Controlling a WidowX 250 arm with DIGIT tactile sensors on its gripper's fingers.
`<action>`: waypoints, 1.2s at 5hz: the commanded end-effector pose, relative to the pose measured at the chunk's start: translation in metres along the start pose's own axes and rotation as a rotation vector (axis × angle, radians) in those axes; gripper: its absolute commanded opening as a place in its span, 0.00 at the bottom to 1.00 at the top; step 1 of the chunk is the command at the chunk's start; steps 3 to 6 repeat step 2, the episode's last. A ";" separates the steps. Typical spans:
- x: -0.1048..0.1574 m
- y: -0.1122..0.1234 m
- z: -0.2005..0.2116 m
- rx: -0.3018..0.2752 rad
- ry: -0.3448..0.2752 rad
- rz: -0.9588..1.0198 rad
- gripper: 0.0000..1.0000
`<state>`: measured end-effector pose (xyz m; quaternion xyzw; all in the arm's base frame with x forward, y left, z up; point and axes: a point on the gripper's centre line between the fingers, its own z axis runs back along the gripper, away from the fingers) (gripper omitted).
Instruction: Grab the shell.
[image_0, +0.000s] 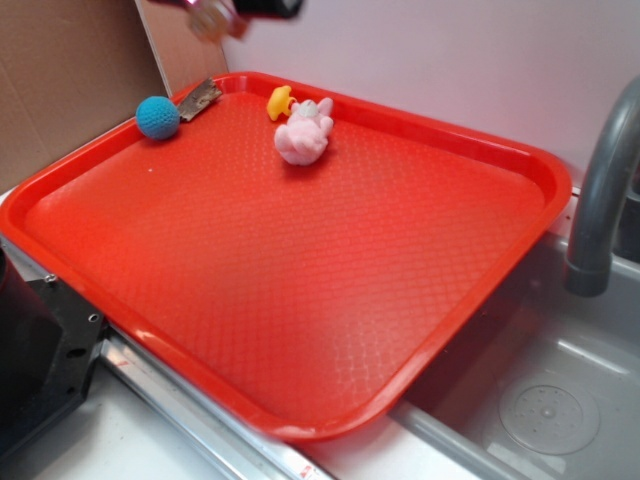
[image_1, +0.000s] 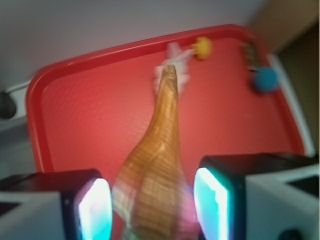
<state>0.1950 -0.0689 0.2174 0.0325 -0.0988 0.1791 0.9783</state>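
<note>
The shell (image_1: 155, 165) is tan and ribbed, and it sits between my two fingers with its long thin point aimed away toward the pink toy (image_1: 184, 80). My gripper (image_1: 152, 200) is shut on the shell and holds it well above the red tray (image_1: 90, 115). In the exterior view the gripper (image_0: 225, 12) is at the top edge, blurred, with the shell (image_0: 210, 18) as a pale tan blob in it, above the tray's far left corner.
On the red tray (image_0: 300, 280) lie a pink-white plush toy (image_0: 303, 135), a small yellow toy (image_0: 281, 101), a blue ball (image_0: 157, 117) and a flat brown-metal piece (image_0: 200, 98). A grey faucet (image_0: 600, 190) and sink (image_0: 550, 400) are at the right.
</note>
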 end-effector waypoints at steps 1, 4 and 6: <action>0.012 0.038 0.036 -0.130 -0.022 0.154 0.00; 0.015 0.038 0.025 -0.120 0.001 0.112 0.00; 0.015 0.038 0.025 -0.120 0.001 0.112 0.00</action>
